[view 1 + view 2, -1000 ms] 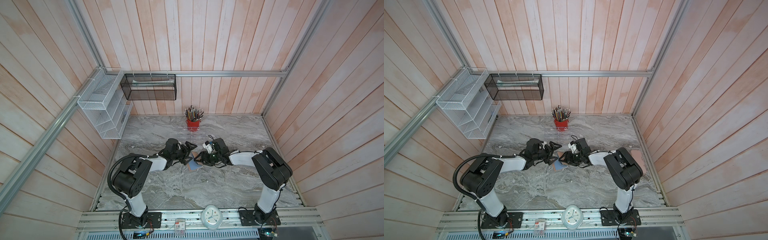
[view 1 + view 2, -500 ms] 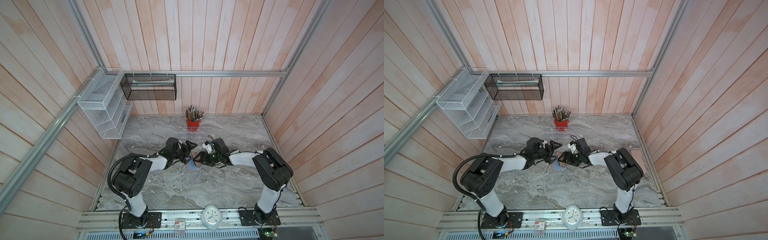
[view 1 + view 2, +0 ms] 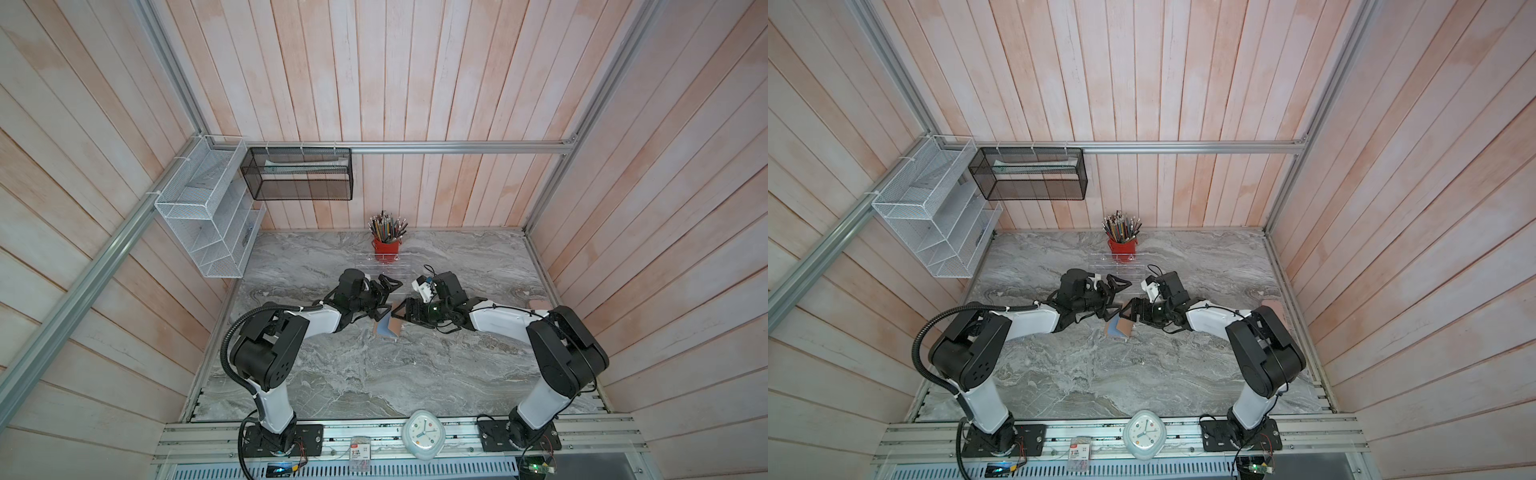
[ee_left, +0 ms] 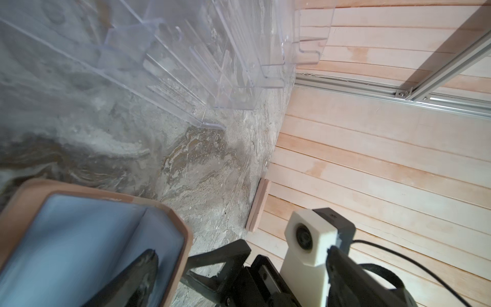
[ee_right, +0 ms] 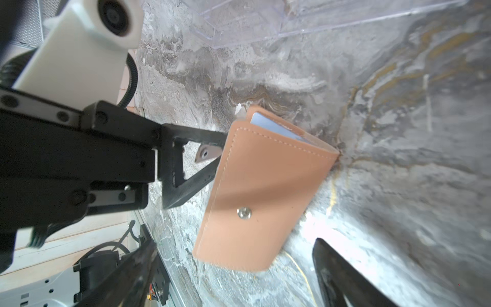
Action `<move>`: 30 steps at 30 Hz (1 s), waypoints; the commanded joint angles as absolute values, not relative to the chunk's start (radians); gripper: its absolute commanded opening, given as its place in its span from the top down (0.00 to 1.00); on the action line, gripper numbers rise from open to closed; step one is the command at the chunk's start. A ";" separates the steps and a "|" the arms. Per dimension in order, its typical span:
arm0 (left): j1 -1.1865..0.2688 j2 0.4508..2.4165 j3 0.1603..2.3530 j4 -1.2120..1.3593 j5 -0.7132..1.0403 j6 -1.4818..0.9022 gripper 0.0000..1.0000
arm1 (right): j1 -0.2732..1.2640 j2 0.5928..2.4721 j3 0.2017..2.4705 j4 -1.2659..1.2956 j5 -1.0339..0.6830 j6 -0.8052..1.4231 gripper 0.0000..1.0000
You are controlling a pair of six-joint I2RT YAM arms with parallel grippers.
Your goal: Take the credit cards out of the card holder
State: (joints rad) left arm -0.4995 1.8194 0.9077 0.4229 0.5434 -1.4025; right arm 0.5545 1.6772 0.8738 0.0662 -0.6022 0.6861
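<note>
Two jaws spread wide: left gripper (image 3: 388, 297), one finger (image 4: 143, 268) against blue sleeves (image 4: 79, 239) of holder (image 3: 390, 329). Holder: part-open, propped tilted on table (image 3: 374, 374), between both grippers. Right gripper (image 3: 401, 318): jaws spread, just beside holder, gripping nothing.

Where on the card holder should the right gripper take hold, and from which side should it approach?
Probably the tan front cover of the card holder, pinched at the open edge where the pale sleeves show. The holder stands tilted and partly open, and this cover faces the open right gripper. Approach from the right arm's side, one finger on each face.
</note>
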 commanded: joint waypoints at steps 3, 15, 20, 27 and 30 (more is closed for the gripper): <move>-0.525 1.871 0.955 0.418 0.531 -1.391 0.00 | 0.535 1.661 0.841 0.020 -0.584 0.650 0.06; -0.537 1.834 0.937 0.432 0.532 -1.425 0.00 | 0.530 1.612 0.820 0.014 -0.560 0.675 0.09; -0.544 1.818 0.933 0.437 0.534 -1.441 0.00 | 0.525 1.536 0.779 -0.033 -0.542 0.666 0.09; -0.578 1.804 0.937 0.433 0.521 -1.451 0.00 | 0.489 1.447 0.723 -0.069 -0.516 0.676 0.02; -0.595 1.804 0.936 0.433 0.516 -1.454 0.00 | 0.472 1.436 0.714 -0.071 -0.511 0.681 0.02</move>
State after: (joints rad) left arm -0.5816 1.8332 0.9367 0.4259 0.5381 -1.4452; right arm 0.4854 1.4494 0.7280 -0.0349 -0.5358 0.6811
